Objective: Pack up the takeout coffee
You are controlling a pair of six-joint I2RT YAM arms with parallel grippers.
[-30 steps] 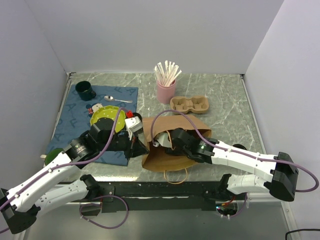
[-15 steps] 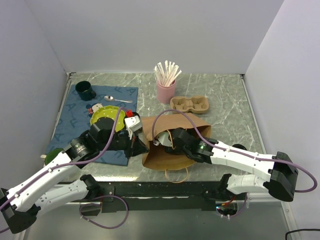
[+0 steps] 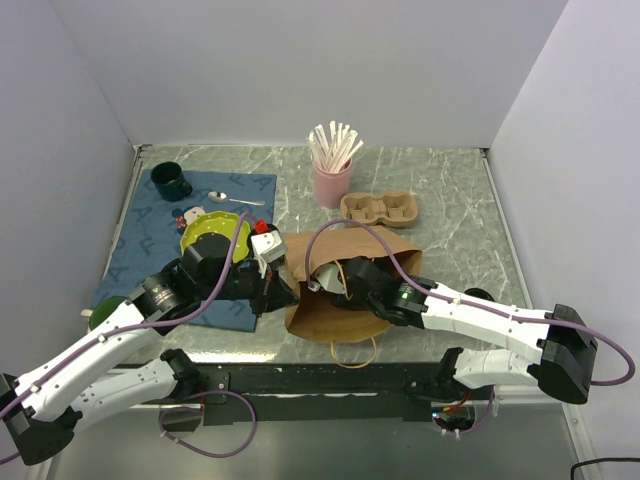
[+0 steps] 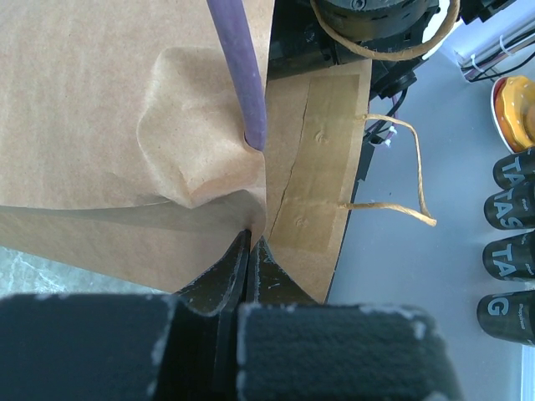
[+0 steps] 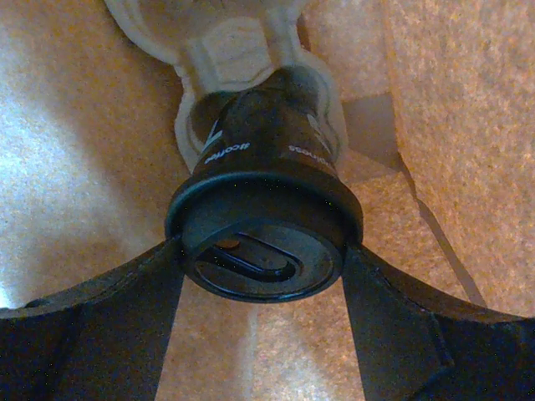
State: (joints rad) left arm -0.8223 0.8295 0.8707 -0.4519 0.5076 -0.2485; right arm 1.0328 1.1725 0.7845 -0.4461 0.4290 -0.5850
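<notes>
If the left gripper (image 4: 251, 244), clenched on the bag (image 4: 100, 125) rim, slips, the bag may collapse on the right gripper (image 5: 261, 276) grasping the cup (image 5: 263, 180) inside, tipping it off its tray (image 5: 226, 42).

— What do we see on the table (image 3: 450, 190)?
— We see a blue mat (image 3: 150, 225) at the left, a pink cup (image 3: 331, 184) of sticks at the back, a cardboard carrier (image 3: 379, 208) just beside it, and a brown paper bag (image 3: 325, 315) near the front edge.
</notes>
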